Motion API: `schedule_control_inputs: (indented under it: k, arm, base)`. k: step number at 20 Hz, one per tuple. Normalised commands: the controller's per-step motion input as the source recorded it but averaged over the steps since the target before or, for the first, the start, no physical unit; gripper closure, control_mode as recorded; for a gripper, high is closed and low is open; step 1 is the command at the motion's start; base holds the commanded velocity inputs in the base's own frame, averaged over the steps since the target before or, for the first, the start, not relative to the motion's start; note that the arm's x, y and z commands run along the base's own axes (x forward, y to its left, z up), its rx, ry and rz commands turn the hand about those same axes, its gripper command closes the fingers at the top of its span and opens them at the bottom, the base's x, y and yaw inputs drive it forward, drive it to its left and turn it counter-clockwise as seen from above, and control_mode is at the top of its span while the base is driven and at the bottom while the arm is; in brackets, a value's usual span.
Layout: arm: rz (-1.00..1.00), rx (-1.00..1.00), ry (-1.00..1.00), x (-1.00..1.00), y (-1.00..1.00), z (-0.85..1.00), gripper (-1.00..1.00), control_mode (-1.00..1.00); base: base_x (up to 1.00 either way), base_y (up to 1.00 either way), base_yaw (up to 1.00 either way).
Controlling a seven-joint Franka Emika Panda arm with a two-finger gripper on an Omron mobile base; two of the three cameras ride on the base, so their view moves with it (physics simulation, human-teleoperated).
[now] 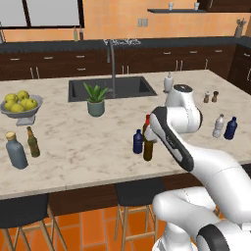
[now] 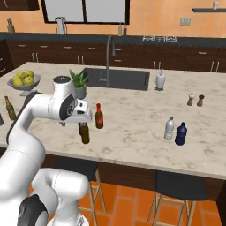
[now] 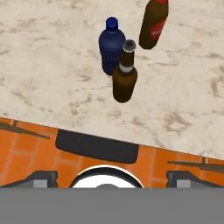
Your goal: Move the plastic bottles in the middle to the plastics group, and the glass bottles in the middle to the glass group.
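Note:
Three bottles stand close together mid-counter: a squat navy plastic bottle, a plain brown glass bottle and a red-capped brown glass bottle. My gripper hovers above them on the near side, open, nothing between its fingertips. The plastics group stands at the right: a clear bottle and a dark blue one. At the left is the glass group, a grey-blue corked bottle and an olive-green bottle.
A bowl of yellow fruit sits at the left, a potted plant in front of the sink. A white dispenser and two shakers stand further back. Stools line the counter's front edge.

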Motion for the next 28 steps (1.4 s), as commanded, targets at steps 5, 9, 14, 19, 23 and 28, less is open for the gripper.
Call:
schedule_control_inputs:
  k: [5, 9, 14, 19, 23, 28]
  arm:
    - [0.12, 0.00, 0.00, 0.42, 0.01, -0.39, -1.00, -1.00]
    - [0.05, 0.00, -0.02, 0.40, 0.01, -0.23, -1.00, -1.00]
    - [0.00, 0.00, -0.01, 0.39, 0.01, -0.14, -1.00, -1.00]
    - [0.00, 0.05, 0.00, 0.27, 0.00, -0.09, -1.00, -1.00]
    - [0.00, 0.05, 0.00, 0.27, 0.03, -0.16, -1.00, -1.00]
    - [0.00, 0.04, 0.00, 0.24, 0.01, -0.26, -1.00, -1.00]
  base:
    - [0.00, 0.00, 0.00]
    - [0.00, 0.00, 0.00]
    - [0.00, 0.00, 0.00]
    - [0.00, 0.00, 0.00]
    - [0.00, 0.00, 0.00]
    - [0.00, 0.00, 0.00]
